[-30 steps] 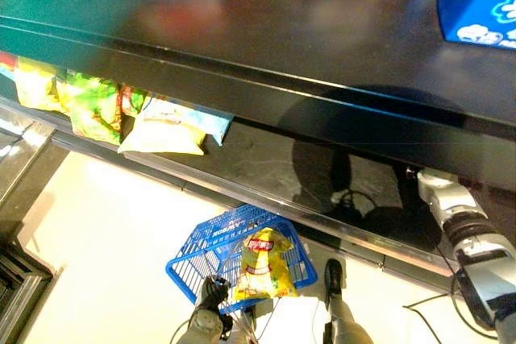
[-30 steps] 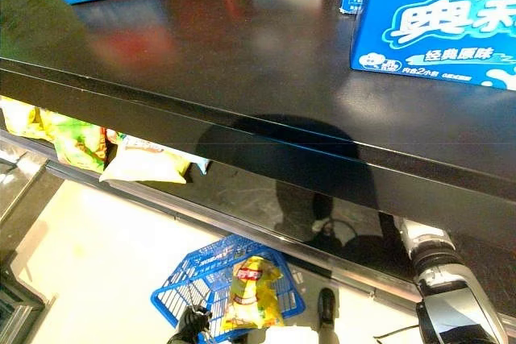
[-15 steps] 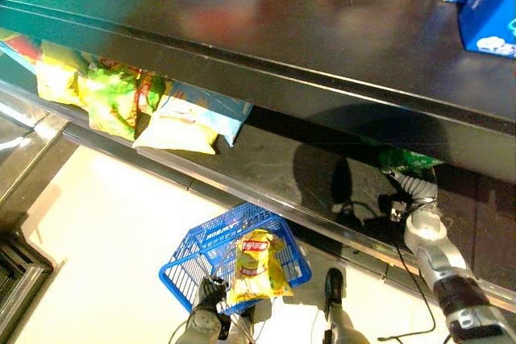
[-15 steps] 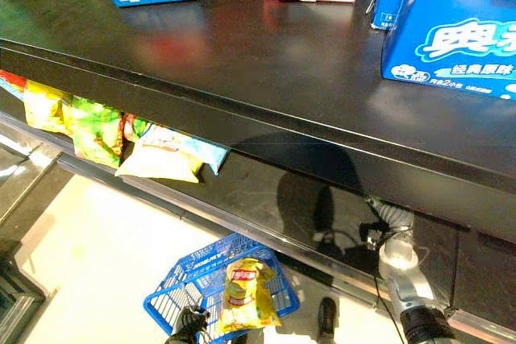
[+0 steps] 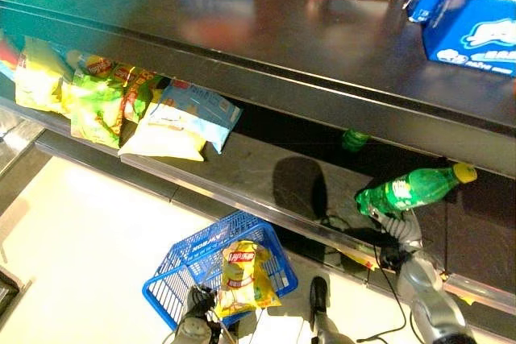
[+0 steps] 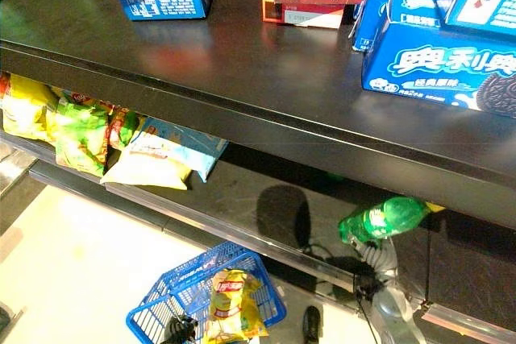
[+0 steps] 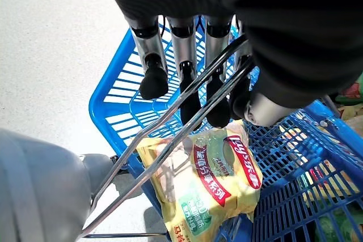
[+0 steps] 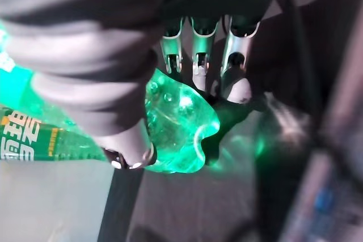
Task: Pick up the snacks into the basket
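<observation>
A blue wire basket hangs low over the floor, and my left hand is shut on its metal handles. A yellow chip bag lies inside the basket, also seen close up as the chip bag. My right hand is at the front of the lower shelf, shut on the base of a green bottle with a yellow cap. In the right wrist view my thumb and fingers wrap the bottle's bottom end.
Snack bags in yellow, green and pale blue lie at the left of the lower shelf. A second green bottle stands deep under the upper shelf, which carries blue, red and orange boxes.
The camera has shifted. My right hand has drawn back from under the upper shelf, bringing the green bottle out into view. The left hand keeps hold of the basket.
</observation>
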